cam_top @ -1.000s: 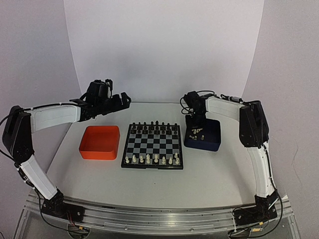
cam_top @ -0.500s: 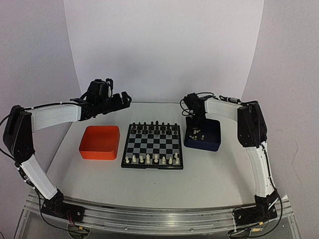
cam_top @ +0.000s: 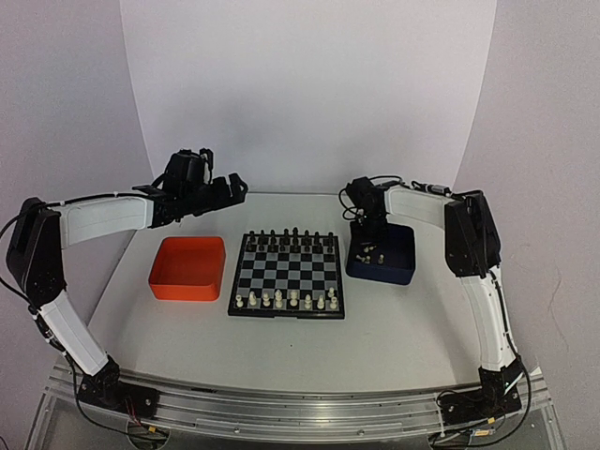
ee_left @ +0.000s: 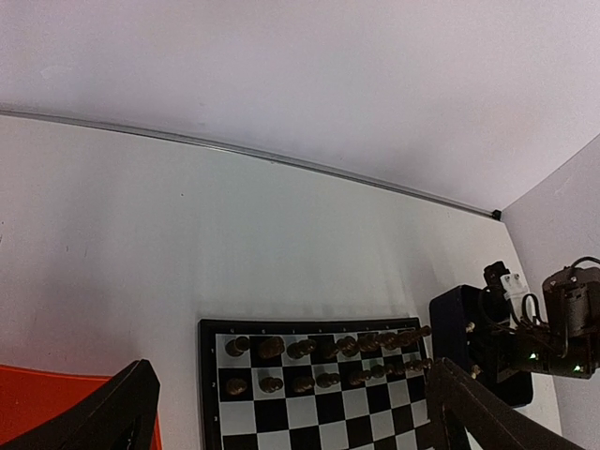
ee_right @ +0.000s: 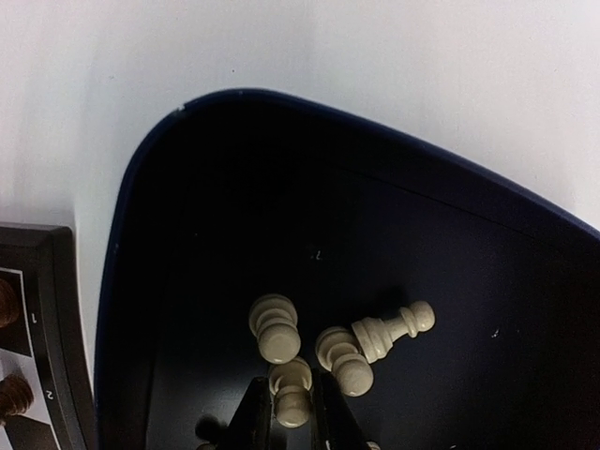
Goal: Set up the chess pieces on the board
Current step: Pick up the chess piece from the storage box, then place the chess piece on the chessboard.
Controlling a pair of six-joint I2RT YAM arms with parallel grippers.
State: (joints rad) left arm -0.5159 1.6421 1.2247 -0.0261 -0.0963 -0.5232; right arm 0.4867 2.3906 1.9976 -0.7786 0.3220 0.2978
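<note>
The board (cam_top: 287, 275) lies mid-table, black pieces on its far two rows and several cream-white pieces along its near row. It also shows in the left wrist view (ee_left: 319, 384). My right gripper (ee_right: 292, 412) is down inside the dark blue tray (cam_top: 382, 255), its two fingers closed around a cream-white pawn (ee_right: 292, 392). Several more cream pieces (ee_right: 276, 327) lie loose on the tray floor (ee_right: 216, 234) beside it. My left gripper (cam_top: 230, 187) hovers high above the table behind the orange tray, open and empty; its fingers (ee_left: 469, 408) frame the board's far edge.
An orange tray (cam_top: 188, 267) stands left of the board, nothing visible in it. The white backdrop wall rises behind the table. The board's black rim (ee_right: 52, 309) sits right against the blue tray's left side.
My right gripper has shifted slightly down within the blue tray. The left arm has hardly moved.
</note>
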